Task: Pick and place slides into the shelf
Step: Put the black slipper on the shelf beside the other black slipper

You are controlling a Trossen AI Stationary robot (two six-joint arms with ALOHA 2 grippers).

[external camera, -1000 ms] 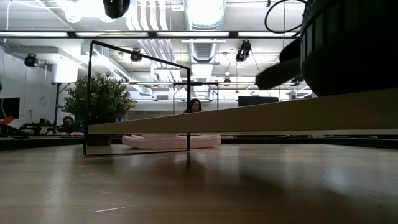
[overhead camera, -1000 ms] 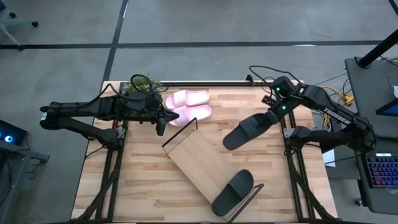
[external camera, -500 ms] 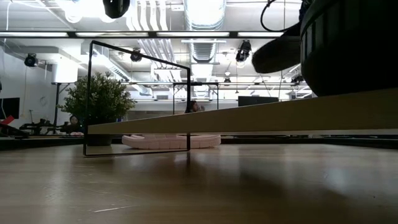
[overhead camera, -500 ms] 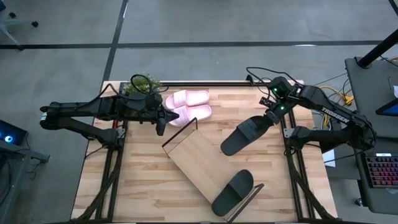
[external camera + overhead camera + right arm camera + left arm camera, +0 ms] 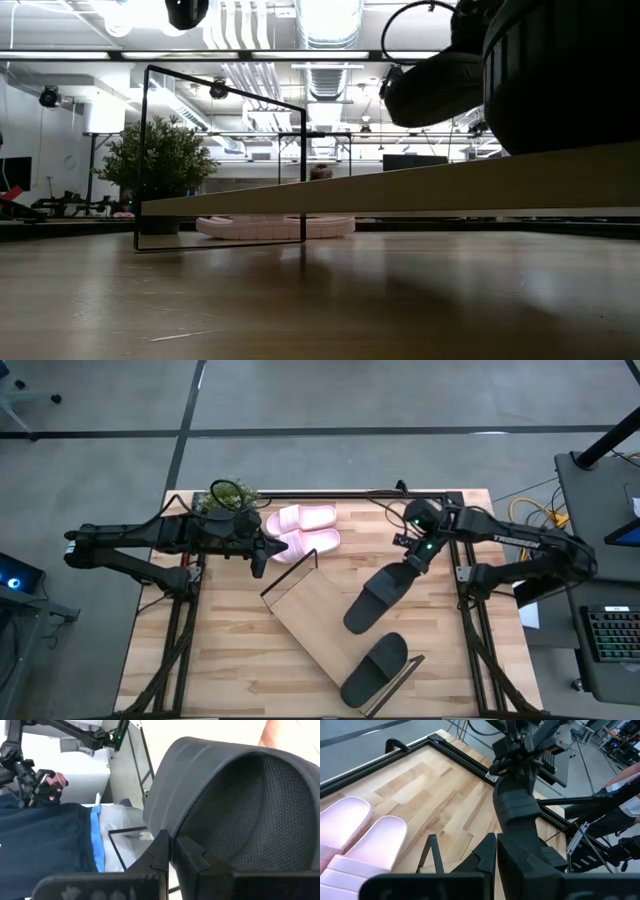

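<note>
My right gripper (image 5: pixel 408 563) is shut on a black slide (image 5: pixel 372 597) that hangs in the air beside the shelf's (image 5: pixel 318 622) far half; the low view shows that slide (image 5: pixel 435 85) above the board (image 5: pixel 400 190). A second black slide (image 5: pixel 375 666) lies sole-down on the shelf's near end. Two pink slides (image 5: pixel 305 530) lie side by side on the tabletop at the far edge. Next to them my left gripper (image 5: pixel 261 560) waits, shut and empty, above the shelf's far wire end. My right gripper pinches the black slide's rim (image 5: pixel 172 834) at its far-right end (image 5: pixel 400 572) between its two fingers. The fingers come from the table's far right, slanting down, along the slide. The slide is lifted clear and slopes down from the fingers toward the near left.
A small potted plant (image 5: pixel 232 495) stands at the table's far left corner. Black frame rails (image 5: pixel 330 493) run along the table's edges. A person in blue (image 5: pixel 50 835) shows beyond the table in the right wrist view. Bare wood lies near left of the shelf.
My right gripper has gone down and toward the table's left and near edges, still shut on the black slide. The slide has travelled with it, closer to the shelf, and has swung to point more toward the near edge.
</note>
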